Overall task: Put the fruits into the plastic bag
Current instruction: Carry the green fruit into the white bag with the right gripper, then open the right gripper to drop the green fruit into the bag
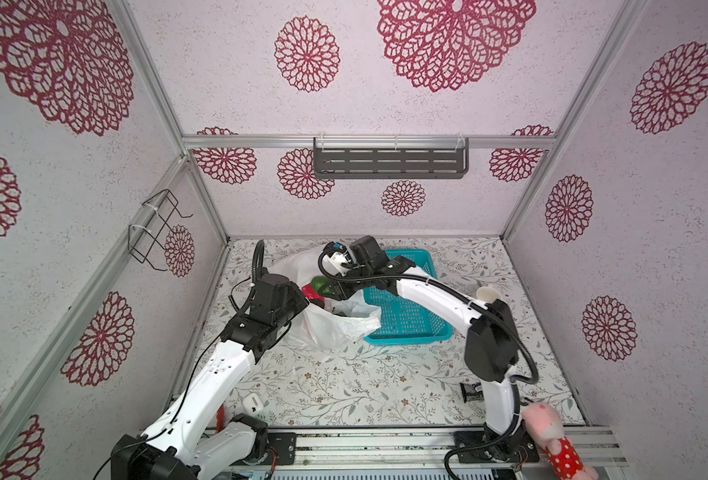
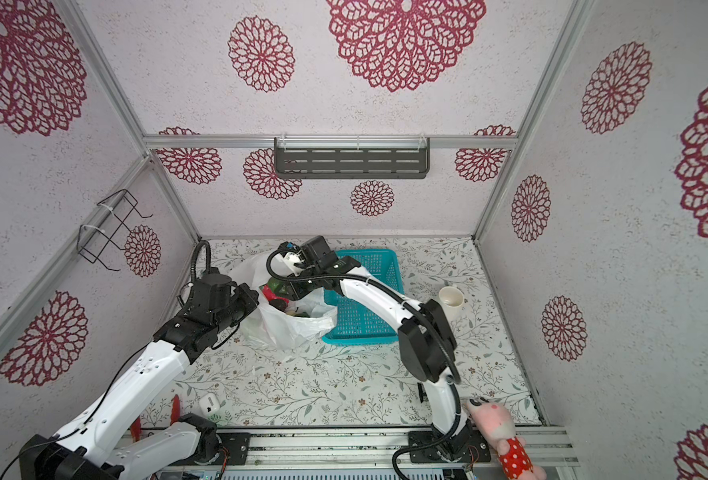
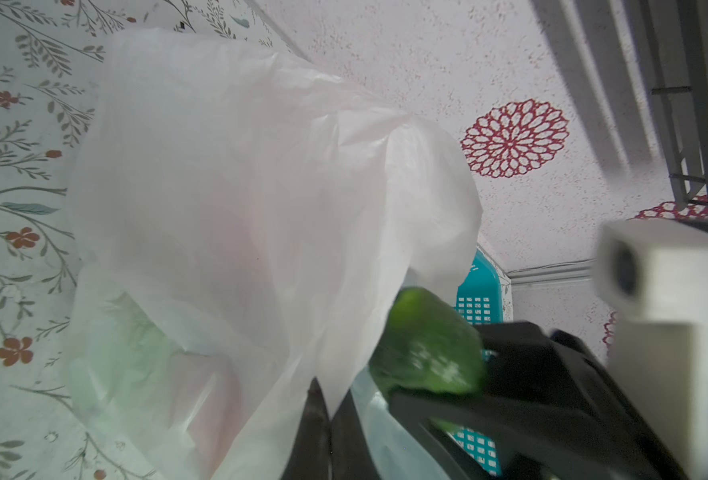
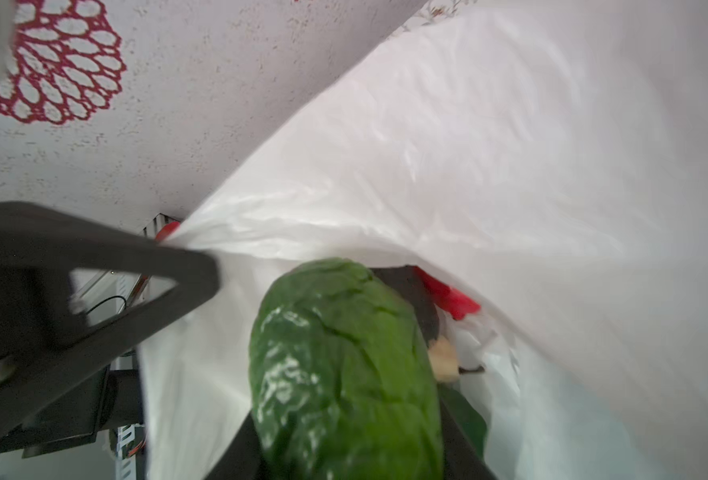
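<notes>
A small white object (image 1: 253, 404) lies on the desk (image 1: 344, 386), in front of the bag (image 1: 335, 328) and to its left, well apart from it. The left gripper (image 1: 304, 300) is at the bag's left rim. Its jaws are closed on a fold of the thin film and hold that side up.

The bag stands crumpled on the desk with its mouth open upward. Inside it, near the left rim, a red fruit (image 1: 312, 294) shows, with a dark fruit (image 2: 279, 305) just beside it. In the right wrist view a pale piece (image 4: 443, 357) also lies in the bag, but what it is cannot be told.

The green fruit (image 1: 320, 286) hangs at the bag's mouth, toward the far rim and above the fruits inside. Whether it is already below the rim cannot be told. The right gripper (image 1: 335, 291) holds it, with its jaws clamped on the fruit's two sides.

The teal basket (image 1: 410, 337) lies against the bag's right side, and the bag's loose film touches its edge. The right arm reaches over the basket to the bag.

A pale cup (image 1: 487, 296) stands further right of the bag, past the basket. A pink plush toy (image 1: 551, 432) lies far to the bag's right, at the desk's front edge.
</notes>
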{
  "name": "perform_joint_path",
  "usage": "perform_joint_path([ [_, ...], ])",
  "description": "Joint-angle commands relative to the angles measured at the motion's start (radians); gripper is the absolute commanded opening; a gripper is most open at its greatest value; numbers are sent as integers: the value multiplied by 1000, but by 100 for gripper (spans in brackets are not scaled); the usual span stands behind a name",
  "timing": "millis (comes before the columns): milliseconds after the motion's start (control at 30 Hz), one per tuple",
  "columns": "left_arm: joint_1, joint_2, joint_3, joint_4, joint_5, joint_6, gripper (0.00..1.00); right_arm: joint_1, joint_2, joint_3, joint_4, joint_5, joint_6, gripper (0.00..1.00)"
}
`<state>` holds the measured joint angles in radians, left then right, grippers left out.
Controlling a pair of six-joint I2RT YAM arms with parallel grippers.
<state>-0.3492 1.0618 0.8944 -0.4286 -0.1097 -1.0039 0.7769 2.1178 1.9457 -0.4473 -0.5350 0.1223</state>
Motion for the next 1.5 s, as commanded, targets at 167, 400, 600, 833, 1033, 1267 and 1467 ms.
perform_joint_path([
  [167, -6, -36, 54, -66, -54, -9, 0, 7, 123, 248, -27, -293, 20, 76],
  [400, -7, -27, 46, -70, -62, -18, 0, -29, -161, -62, 51, -141, -56, 91],
  [600, -7, -26, 26, -63, -80, -30, 0, -115, -409, -304, 23, -103, -123, 90],
  [833, -7, -8, 27, -62, -78, -25, 0, -102, -534, -443, -195, -59, -231, 91],
  [1033, -6, 14, 44, -67, -69, -15, 0, -28, -524, -496, -232, 41, -266, 92],
  [1267, -7, 5, 33, -70, -57, -36, 0, 14, -447, -504, -197, 170, -278, 90],
  [1467, -7, 1, 31, -68, -59, -37, 0, 48, -411, -520, -115, 352, -253, 37],
])
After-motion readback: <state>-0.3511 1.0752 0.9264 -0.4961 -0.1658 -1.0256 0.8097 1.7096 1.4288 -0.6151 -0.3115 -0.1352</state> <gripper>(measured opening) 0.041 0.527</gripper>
